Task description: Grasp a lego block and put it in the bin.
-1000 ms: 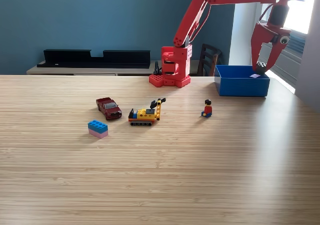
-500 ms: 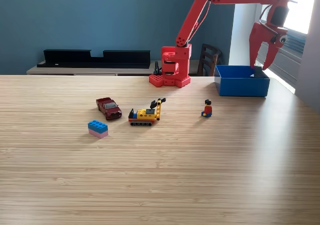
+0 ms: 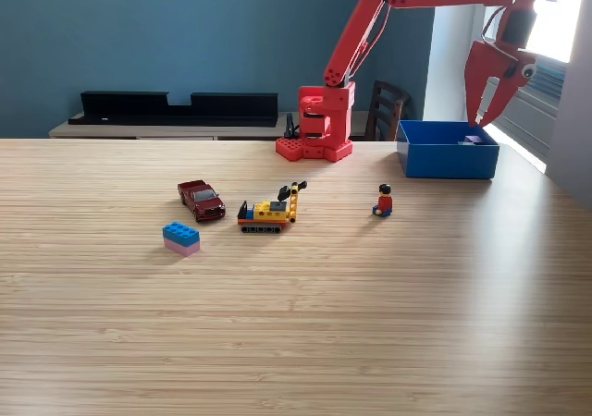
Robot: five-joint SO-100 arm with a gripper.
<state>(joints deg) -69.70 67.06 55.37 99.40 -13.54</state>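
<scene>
My red gripper (image 3: 488,116) hangs nearly shut above the right end of the blue bin (image 3: 447,162) at the exterior view's right, with nothing between its jaws. A small purple piece (image 3: 472,140) lies inside the bin just below the fingertips. A lego block (image 3: 181,238), blue on top of pink, rests on the table far to the left of the gripper.
A dark red toy car (image 3: 202,199), a yellow toy digger (image 3: 270,211) and a small toy figure (image 3: 383,200) stand mid-table. The arm's red base (image 3: 316,125) sits at the table's back edge. A long black tray (image 3: 176,107) lies on the shelf behind.
The gripper has stayed at the same height above the bin and closed a little more. The toys and the block on the table have not moved.
</scene>
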